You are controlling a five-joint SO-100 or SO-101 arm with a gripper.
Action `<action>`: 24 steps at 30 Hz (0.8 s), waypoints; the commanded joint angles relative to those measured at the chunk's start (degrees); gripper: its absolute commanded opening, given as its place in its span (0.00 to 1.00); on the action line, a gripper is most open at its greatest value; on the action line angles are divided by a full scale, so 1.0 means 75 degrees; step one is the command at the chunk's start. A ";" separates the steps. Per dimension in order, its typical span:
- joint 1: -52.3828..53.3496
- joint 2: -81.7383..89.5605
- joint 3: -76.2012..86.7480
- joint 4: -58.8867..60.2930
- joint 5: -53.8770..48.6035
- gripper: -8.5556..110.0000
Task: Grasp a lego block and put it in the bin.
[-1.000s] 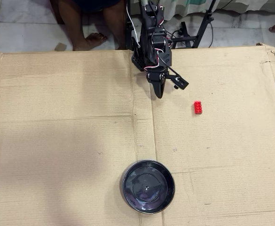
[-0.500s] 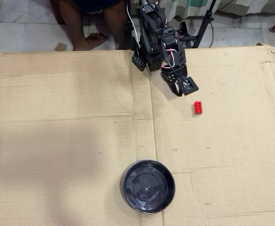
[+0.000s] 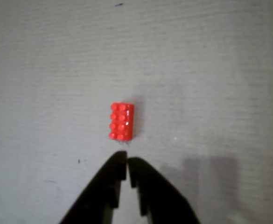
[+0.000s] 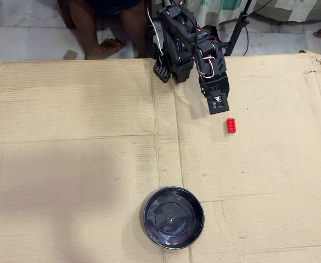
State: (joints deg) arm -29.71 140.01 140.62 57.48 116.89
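The lego block (image 3: pixel 121 121) is a small red studded brick lying flat on the cardboard, its long side running up and down in the wrist view. My gripper (image 3: pixel 127 162) enters from the bottom edge, its two black fingertips almost touching, just short of the brick and holding nothing. From overhead the gripper (image 4: pixel 219 108) hovers a little up and left of the lego block (image 4: pixel 231 125). The bin (image 4: pixel 149 204), a glossy black round dish, sits near the bottom centre of the overhead view, well away from both.
A large cardboard sheet (image 4: pixel 83 153) covers the work area. A person's bare feet (image 4: pixel 108 46) and a black stand (image 4: pixel 237 30) sit beyond its top edge. The arm's base (image 4: pixel 168 55) stands at the top centre.
The arm has swung to the right in the overhead view, bringing the gripper from the sheet's centre line to just beside the brick. The brick and the dish have not moved.
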 commanded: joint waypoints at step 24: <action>-0.1277 -0.4652 -0.4055 0.2039 0.1348 0.31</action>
State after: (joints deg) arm -39.20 106.35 113.64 73.30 125.24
